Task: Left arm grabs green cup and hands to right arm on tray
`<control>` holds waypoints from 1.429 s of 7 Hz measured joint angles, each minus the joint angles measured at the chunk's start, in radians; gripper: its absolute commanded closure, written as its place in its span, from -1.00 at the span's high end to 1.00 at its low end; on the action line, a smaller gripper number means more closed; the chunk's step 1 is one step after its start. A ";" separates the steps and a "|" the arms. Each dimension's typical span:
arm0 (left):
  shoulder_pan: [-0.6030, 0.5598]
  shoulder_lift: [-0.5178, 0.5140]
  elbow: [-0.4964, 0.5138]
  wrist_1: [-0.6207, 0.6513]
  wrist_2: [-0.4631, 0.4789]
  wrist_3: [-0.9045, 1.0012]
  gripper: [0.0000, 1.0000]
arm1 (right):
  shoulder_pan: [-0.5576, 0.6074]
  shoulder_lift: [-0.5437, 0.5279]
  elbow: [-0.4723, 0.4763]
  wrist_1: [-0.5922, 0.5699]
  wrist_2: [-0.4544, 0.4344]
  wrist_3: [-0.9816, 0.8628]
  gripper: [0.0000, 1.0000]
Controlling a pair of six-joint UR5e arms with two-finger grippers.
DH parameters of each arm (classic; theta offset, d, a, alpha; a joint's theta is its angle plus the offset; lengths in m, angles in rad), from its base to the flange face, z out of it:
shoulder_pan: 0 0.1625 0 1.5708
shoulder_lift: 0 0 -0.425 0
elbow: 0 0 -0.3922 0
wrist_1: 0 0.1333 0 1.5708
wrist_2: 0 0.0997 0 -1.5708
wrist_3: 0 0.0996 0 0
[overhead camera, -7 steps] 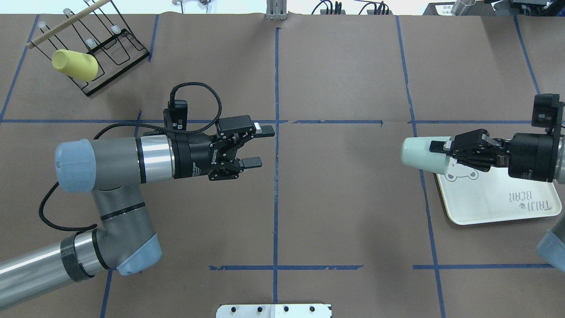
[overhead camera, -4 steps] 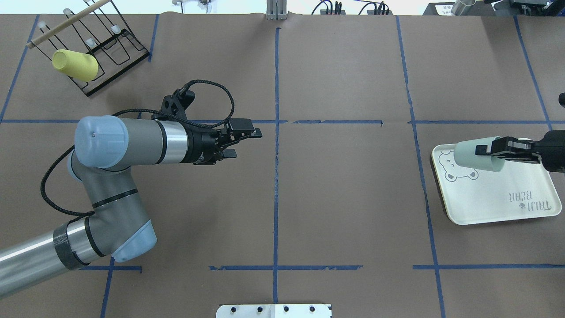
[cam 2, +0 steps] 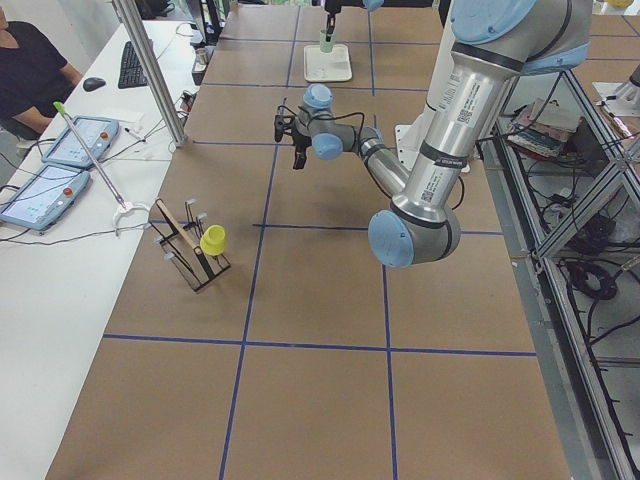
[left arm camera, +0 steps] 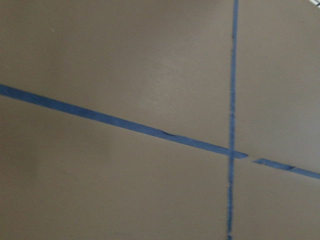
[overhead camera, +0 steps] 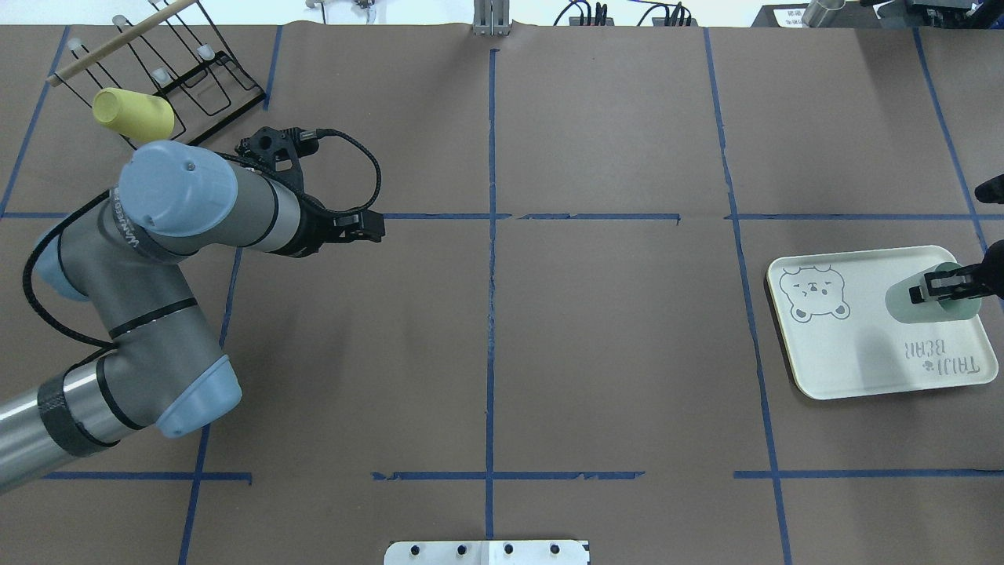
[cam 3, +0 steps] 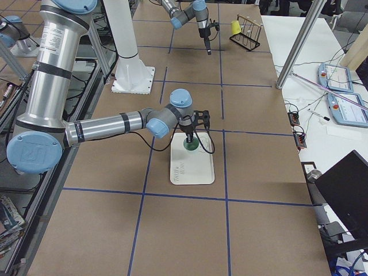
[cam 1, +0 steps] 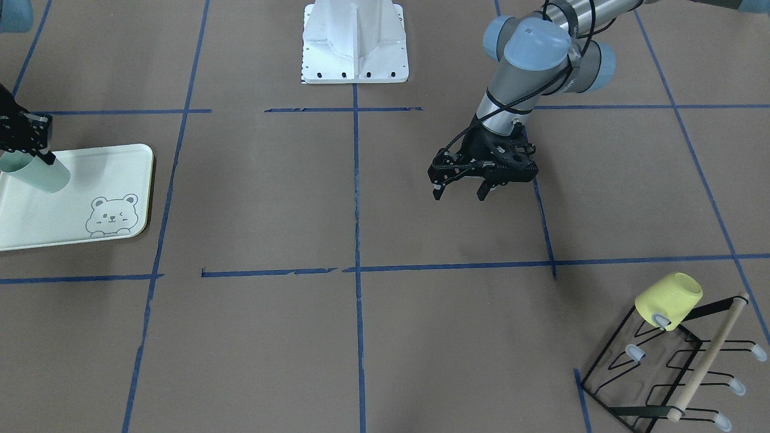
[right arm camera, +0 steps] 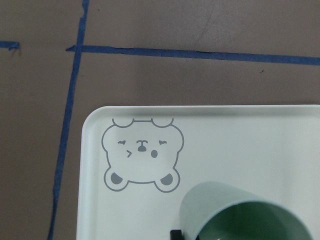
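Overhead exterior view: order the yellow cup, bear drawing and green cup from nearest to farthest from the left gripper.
From left gripper:
1. yellow cup, far left, on rack
2. bear drawing, tray's left end
3. green cup, tray's right part

Bench: brown paper cover, gridded with blue tape. Black wire rack stands at one corner, with a wooden dowel across it. Yellow cup sits upturned and tilted on a rack peg. White base plate is at the bench edge. Side desk: two tablets, keyboard, mouse.
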 measured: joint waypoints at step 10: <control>-0.080 0.206 -0.148 0.187 -0.006 0.313 1.00 | -0.018 0.106 -0.060 -0.178 0.001 -0.060 1.00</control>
